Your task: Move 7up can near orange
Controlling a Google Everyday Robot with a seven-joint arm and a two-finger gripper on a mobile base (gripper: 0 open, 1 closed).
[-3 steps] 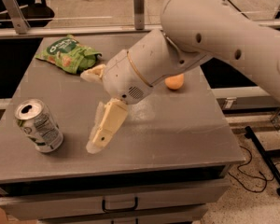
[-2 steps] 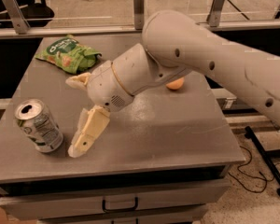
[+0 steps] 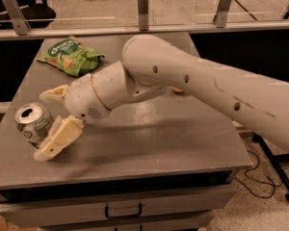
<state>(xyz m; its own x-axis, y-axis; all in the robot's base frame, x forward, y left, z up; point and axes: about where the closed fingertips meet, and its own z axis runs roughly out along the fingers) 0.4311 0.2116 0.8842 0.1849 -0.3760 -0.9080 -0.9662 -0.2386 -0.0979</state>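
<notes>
The can (image 3: 31, 118) is standing upright near the table's (image 3: 192, 143) 9 o'clock edge, with the drinking hole on top already open. The gripper (image 3: 42, 126) is spread wide around it and has hold of nothing yet. One finger is behind the can at its 12 o'clock. The other is down at 5 o'clock, touching the side or just beside it, can't tell which. The orange (image 3: 177, 89) is out at 2 o'clock from the can, well apart, just a sliver peeking from under the arm. The snack bag (image 3: 70, 56) sits at the can's 1 o'clock.

My worry: the can looks light and it's close to the edge, so an uneven squeeze could tip it or shove it off the side. The arm also hides the orange, so it could get nudged and roll. Labels: green print on the can and white lettering on the bag, neither readable.
</notes>
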